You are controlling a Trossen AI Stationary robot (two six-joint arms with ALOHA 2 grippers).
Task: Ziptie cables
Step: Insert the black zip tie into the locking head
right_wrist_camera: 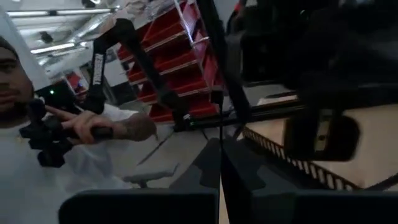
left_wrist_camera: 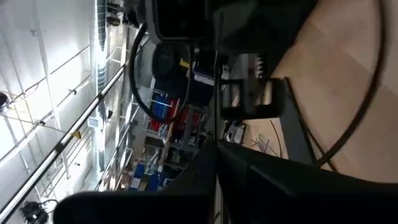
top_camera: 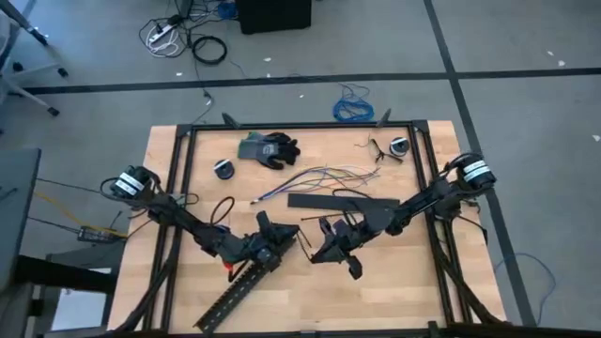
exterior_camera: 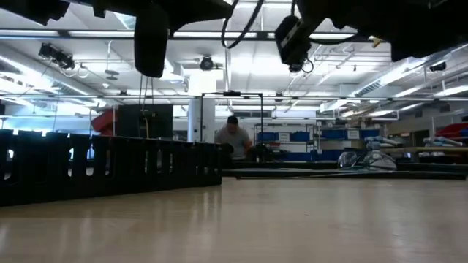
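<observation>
While both arms are reaching in over the wooden table (top_camera: 394, 291), the long black slotted strip (top_camera: 237, 293) is lying at a slant along its near left part. A flat black strip (top_camera: 340, 201) is resting near the middle, just on the near side of the cables (top_camera: 324, 176), which are fanning out loosely across the far middle of the table in purple, green and grey strands. A dark glove (top_camera: 268, 149) is sitting beyond them, toward the far edge.

The left gripper (top_camera: 282, 234) and the right gripper (top_camera: 324, 226) are meeting nose to nose over the table's centre, raised off the surface in the low view. The cables are lying apart from both, farther back, not touching either one. A thin dark line is running down between each claw's fingers in the wrist views, but whether either claw is clenched or released cannot be told.

In the right wrist view a person's hand (right_wrist_camera: 127, 127) is gripping a dark handle beyond the table.
</observation>
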